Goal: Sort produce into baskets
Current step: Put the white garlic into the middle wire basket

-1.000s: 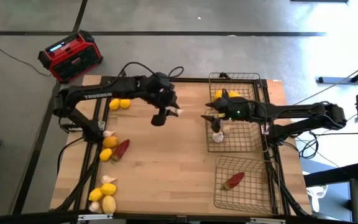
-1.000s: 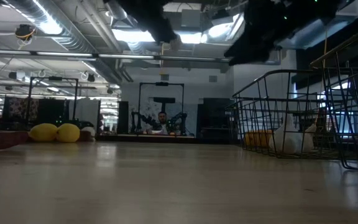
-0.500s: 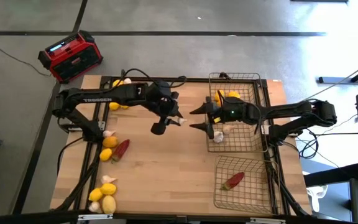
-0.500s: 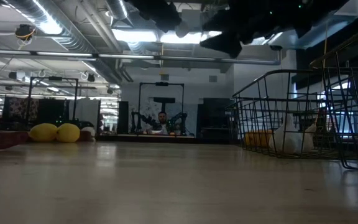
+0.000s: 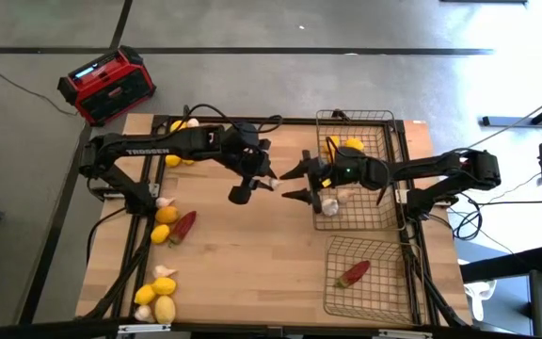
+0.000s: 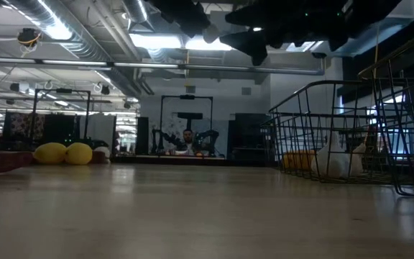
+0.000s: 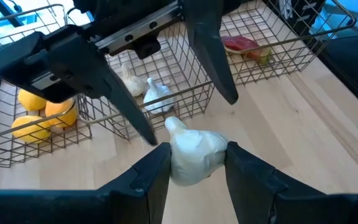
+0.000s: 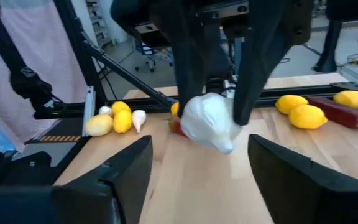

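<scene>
My left gripper (image 5: 265, 182) is shut on a white garlic bulb (image 7: 194, 155), high above the table's middle. My right gripper (image 5: 288, 185) is open, level with the bulb on its right side. Its fingertips stand just short of the bulb (image 8: 209, 121), one on each side. Two wire baskets stand at the right. The far one (image 5: 389, 122) holds lemons (image 5: 348, 146) and garlic bulbs (image 5: 331, 203), and the near one (image 5: 384, 292) holds a red chili (image 5: 353, 273). My left gripper pinches the garlic's round body (image 7: 180, 167) between its two fingers, which come from the table's left. The bulb is lifted clear of the table. Its pointed tip (image 7: 171, 125) faces the right gripper.
Loose produce lies along the table's left side: lemons (image 5: 181, 157) at the far left, garlic (image 5: 165, 201), lemons (image 5: 165, 215) and a chili (image 5: 183, 226) at mid-left, and more lemons (image 5: 158, 299) at the near left. A red radio (image 5: 106, 87) stands beyond the far left corner.
My right gripper has moved from over the far basket toward the table's left, up to the held garlic. My left gripper has shifted a little toward the near edge with the garlic, still lifted clear.
</scene>
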### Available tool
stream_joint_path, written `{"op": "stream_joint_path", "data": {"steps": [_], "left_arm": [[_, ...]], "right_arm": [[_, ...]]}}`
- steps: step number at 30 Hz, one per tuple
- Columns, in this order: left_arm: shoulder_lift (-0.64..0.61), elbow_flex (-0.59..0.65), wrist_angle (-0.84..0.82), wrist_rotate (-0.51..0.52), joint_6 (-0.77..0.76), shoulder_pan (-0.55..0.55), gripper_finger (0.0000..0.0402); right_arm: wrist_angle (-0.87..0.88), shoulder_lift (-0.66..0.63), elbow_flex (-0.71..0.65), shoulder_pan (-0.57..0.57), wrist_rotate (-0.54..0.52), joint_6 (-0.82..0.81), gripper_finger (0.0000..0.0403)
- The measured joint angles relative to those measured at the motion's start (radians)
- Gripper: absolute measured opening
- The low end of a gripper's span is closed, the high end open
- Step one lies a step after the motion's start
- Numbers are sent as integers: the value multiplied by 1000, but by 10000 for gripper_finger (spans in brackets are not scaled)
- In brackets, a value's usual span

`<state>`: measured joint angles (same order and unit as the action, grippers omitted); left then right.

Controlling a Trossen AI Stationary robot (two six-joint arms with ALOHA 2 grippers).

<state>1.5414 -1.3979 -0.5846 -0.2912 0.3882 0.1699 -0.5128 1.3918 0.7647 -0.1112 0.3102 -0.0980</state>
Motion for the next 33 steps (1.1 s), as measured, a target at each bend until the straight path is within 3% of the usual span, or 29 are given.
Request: {"op": "stream_joint_path", "data": {"steps": [9,21,30,33], "left_arm": [[0,0,11,-4,-5,0,139],[0,0,27,-6,-11,0,139],[0,0,25,-3,-20,-1,139],[0,0,22,-2,-45,-1,139]], "right_arm": [[-10,0,0,0,31,-1,163],[-10,0,0,-1,21,1,99],[-8,0,0,-1,-12,19,11],[-7,0,0,-1,-14,21,10]]}}
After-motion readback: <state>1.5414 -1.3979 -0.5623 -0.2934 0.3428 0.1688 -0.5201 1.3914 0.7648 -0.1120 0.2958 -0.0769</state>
